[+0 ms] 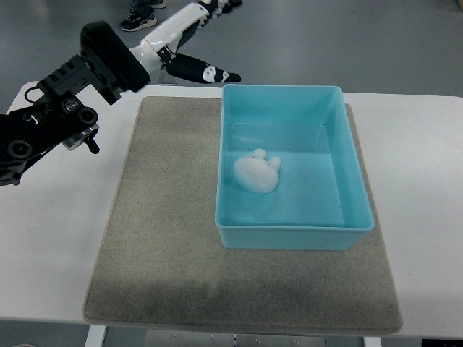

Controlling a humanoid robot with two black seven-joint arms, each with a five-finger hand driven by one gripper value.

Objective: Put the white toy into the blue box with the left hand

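The white toy (pixel 257 173), a small rounded plush with two ears, lies inside the blue box (pixel 293 239) on its floor, toward the left side. The box stands on a grey mat (pixel 170 217). My left arm comes in from the left edge and stretches up to the top of the picture, beyond the table's far edge. My left hand (pixel 206 43) is raised there, close by the box's back left corner, its fingers spread and holding nothing. The right arm does not show.
The mat lies on a white table (pixel 51 238). A person's shoes (pixel 141 16) show on the floor at the top left, beyond the table.
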